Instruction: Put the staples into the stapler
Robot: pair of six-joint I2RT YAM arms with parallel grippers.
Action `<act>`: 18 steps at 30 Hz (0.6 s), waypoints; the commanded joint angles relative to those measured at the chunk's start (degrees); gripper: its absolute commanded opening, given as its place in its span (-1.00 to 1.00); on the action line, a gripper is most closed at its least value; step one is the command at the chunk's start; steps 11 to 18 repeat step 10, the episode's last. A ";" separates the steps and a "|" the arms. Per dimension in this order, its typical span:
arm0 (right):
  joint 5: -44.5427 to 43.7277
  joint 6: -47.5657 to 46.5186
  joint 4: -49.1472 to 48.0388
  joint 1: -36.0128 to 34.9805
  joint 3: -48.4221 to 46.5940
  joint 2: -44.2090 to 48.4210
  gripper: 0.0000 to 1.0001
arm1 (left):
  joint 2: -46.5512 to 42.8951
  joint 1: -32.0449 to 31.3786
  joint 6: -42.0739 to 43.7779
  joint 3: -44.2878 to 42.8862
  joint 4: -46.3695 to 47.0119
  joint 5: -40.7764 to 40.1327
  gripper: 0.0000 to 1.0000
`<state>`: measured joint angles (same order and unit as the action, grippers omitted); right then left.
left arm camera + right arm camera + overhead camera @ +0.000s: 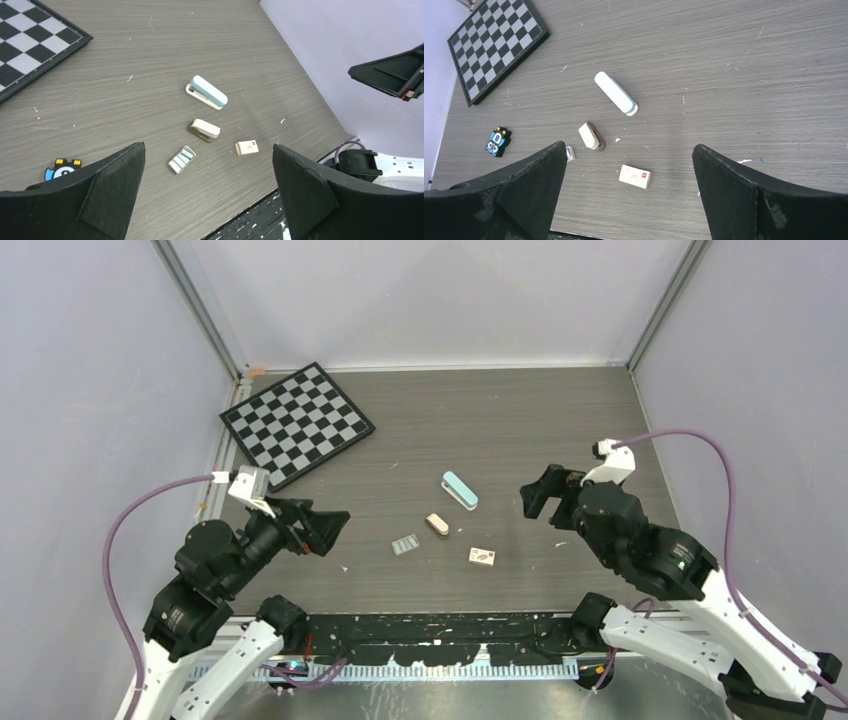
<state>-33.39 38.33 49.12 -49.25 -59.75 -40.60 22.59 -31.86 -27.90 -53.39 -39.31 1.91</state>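
Silvery staples (pixel 181 159), one block; one stapler (pixel 207 92)

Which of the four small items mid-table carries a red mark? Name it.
The small white box, a flat white packet with red print at one end. The pale blue stapler, the tan block and the silvery staples show no red.

Grey table (pixel 520 410) carries stapler (pixel 460 490), staples (pixel 405 544), tan block (pixel 437 525), white box (pixel 483 557) — and chessboard (pixel 297 424).
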 commanded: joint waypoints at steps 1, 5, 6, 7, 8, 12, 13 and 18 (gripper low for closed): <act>-2.27 1.58 -1.00 0.08 3.86 4.04 0.99 | -2.86 0.22 -1.78 3.06 -0.83 -2.92 0.99; -2.57 1.97 -0.95 0.08 4.29 4.61 0.99 | -3.14 0.26 -1.74 3.73 -1.06 -3.54 0.99; -2.86 1.62 -0.99 0.04 4.29 4.50 0.99 | -3.00 0.22 -1.73 3.66 -1.34 -3.70 0.99; -3.25 1.13 -1.18 0.06 4.35 4.31 0.99 | -2.84 0.22 -1.68 3.60 -1.52 -3.74 0.99; -3.94 0.80 -1.24 0.06 4.37 4.04 0.99 | -2.67 0.22 -1.57 3.56 -1.70 -3.79 0.99; -4.77 0.28 -1.56 0.06 4.14 3.78 0.99 | -2.48 0.26 -1.26 3.42 -1.74 -3.89 0.99; -4.77 0.28 -1.56 0.06 4.14 3.78 0.99 | -2.48 0.26 -1.26 3.42 -1.74 -3.89 0.99; -4.77 0.28 -1.56 0.06 4.14 3.78 0.99 | -2.48 0.26 -1.26 3.42 -1.74 -3.89 0.99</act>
